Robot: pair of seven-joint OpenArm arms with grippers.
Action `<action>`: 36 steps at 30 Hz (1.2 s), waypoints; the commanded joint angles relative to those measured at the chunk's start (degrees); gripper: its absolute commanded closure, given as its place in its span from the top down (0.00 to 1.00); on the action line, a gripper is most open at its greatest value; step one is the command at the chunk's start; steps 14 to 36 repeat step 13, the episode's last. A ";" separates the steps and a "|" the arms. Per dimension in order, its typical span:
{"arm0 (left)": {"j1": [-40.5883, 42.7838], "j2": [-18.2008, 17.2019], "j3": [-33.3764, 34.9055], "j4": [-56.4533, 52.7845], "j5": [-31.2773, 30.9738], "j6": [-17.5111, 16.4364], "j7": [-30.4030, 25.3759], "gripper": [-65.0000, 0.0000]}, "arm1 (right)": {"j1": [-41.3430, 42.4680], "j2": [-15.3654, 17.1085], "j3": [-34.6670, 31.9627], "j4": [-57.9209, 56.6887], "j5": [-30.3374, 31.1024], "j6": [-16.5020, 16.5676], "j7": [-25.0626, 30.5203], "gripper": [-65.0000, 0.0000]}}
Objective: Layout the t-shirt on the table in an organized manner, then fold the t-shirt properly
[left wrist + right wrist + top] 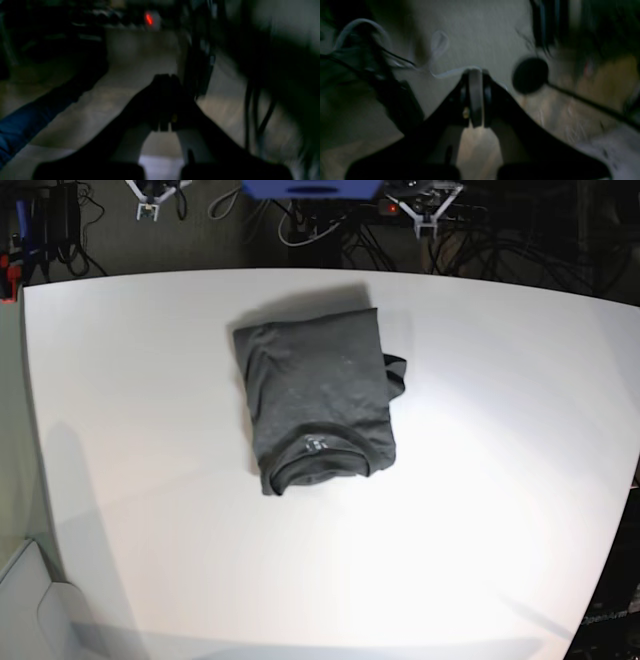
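Charcoal-grey t-shirt (pixel 318 405) lies folded into a compact rectangle on the white table (pixel 500 480), towards the far middle, collar end nearest the camera, long axis running near-to-far. Both arms sit beyond the far edge, well apart from the cloth; neither is clearly nearer. Left gripper (pixel 165 77) is closed, holding nothing. Right gripper (pixel 475 72) likewise closed and empty. Judgement: fold looks essentially complete.
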 commanded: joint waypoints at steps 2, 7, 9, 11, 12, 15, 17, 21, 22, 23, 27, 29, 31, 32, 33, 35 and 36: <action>0.81 -0.54 -0.58 -0.20 -1.84 1.86 0.06 0.00 | -0.81 -0.17 -0.92 -0.12 0.87 -1.52 0.57 0.00; 0.19 -0.81 -0.58 -0.20 -2.45 4.41 0.14 0.00 | -0.73 -2.36 -4.26 -0.03 0.87 -1.34 0.74 0.00; 0.11 -1.07 -0.58 -0.20 -2.45 5.20 0.14 0.00 | 0.07 -2.45 -6.10 0.67 0.87 -1.34 0.65 0.00; 0.11 -1.25 -0.58 -0.20 -2.45 5.72 0.14 0.00 | 0.15 -2.89 -8.30 1.20 0.87 -1.34 0.65 0.00; 0.11 -1.25 -0.58 -0.20 -2.45 5.72 0.14 0.00 | 0.33 -2.98 -9.01 1.29 0.87 -1.34 0.57 0.00; 0.11 -1.25 -0.58 -0.20 -2.45 5.72 0.14 0.00 | 0.33 -3.07 -9.62 1.47 0.87 -1.34 0.57 0.00; 0.11 -1.25 -0.58 -0.20 -2.45 5.72 0.14 0.00 | 0.33 -3.07 -9.62 1.47 0.87 -1.34 0.57 0.00; 0.11 -1.25 -0.58 -0.20 -2.45 5.72 0.14 0.00 | 0.33 -3.07 -9.62 1.47 0.87 -1.34 0.57 0.00; 0.11 -1.25 -0.58 -0.20 -2.45 5.72 0.14 0.00 | 0.33 -3.07 -9.62 1.47 0.87 -1.34 0.57 0.00; 0.11 -1.25 -0.58 -0.20 -2.45 5.72 0.14 0.00 | 0.33 -3.07 -9.62 1.47 0.87 -1.34 0.57 0.00; 0.11 -1.25 -0.58 -0.20 -2.45 5.72 0.14 0.00 | 0.33 -3.07 -9.62 1.47 0.87 -1.34 0.57 0.00; 0.11 -1.25 -0.58 -0.20 -2.45 5.72 0.14 0.00 | 0.33 -3.07 -9.62 1.47 0.87 -1.34 0.57 0.00; 0.11 -1.25 -0.58 -0.20 -2.45 5.72 0.14 0.00 | 0.33 -3.07 -9.62 1.47 0.87 -1.34 0.57 0.00; 0.11 -1.25 -0.58 -0.20 -2.45 5.72 0.14 0.00 | 0.33 -3.07 -9.62 1.47 0.87 -1.34 0.57 0.00; 0.11 -1.25 -0.58 -0.20 -2.45 5.72 0.14 0.00 | 0.33 -3.07 -9.62 1.47 0.87 -1.34 0.57 0.00; 0.11 -1.25 -0.58 -0.20 -2.45 5.72 0.14 0.00 | 0.33 -3.07 -9.62 1.47 0.87 -1.34 0.57 0.00; 0.11 -1.25 -0.58 -0.20 -2.45 5.72 0.14 0.00 | 0.33 -3.07 -9.62 1.47 0.87 -1.34 0.57 0.00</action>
